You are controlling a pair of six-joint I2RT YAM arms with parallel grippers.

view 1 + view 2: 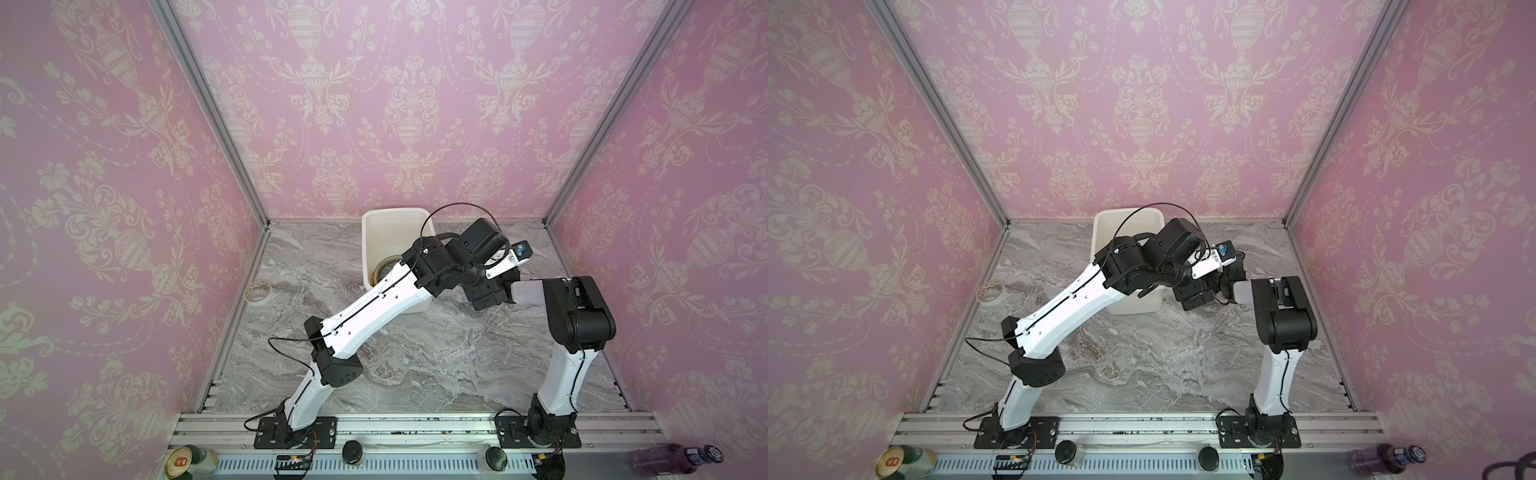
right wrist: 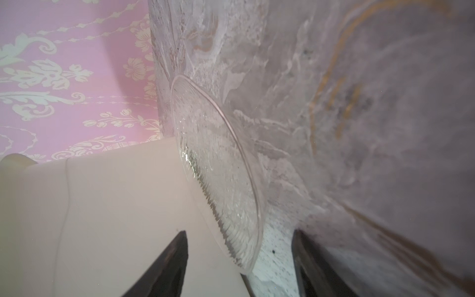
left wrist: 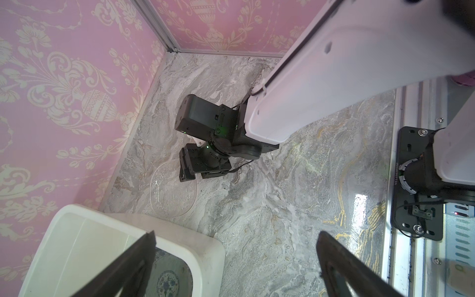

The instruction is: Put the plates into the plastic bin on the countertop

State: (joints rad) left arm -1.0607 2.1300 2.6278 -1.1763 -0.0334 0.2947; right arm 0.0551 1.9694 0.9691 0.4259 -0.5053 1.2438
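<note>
Right gripper (image 2: 239, 231) stands with its jaws apart, one finger on each side of the rim of the clear glass plate (image 2: 221, 174). A gap shows between each finger and the glass, so no clamp is made. This plate sits on the countertop (image 1: 415, 353) just beside the outer wall of the plastic bin (image 2: 115, 205), at the bin's 3 o'clock side. The left wrist view shows that it lies flat and does not tilt against that wall. At the left gripper (image 3: 236, 232) the jaws are fully released and hold nothing. Both fingers hang above the countertop beside the bin. The bin stands at 12 o'clock on the countertop, close to the back wall. A blue-patterned plate (image 3: 168, 281) lies on its floor. In both top views the left arm (image 1: 374, 303) crosses above the bin's 4 o'clock corner. Its wrist hides the glass plate and both sets of fingers. A roll of tape (image 1: 258, 293) rests at the 9 o'clock edge, well apart from the bin.
</note>
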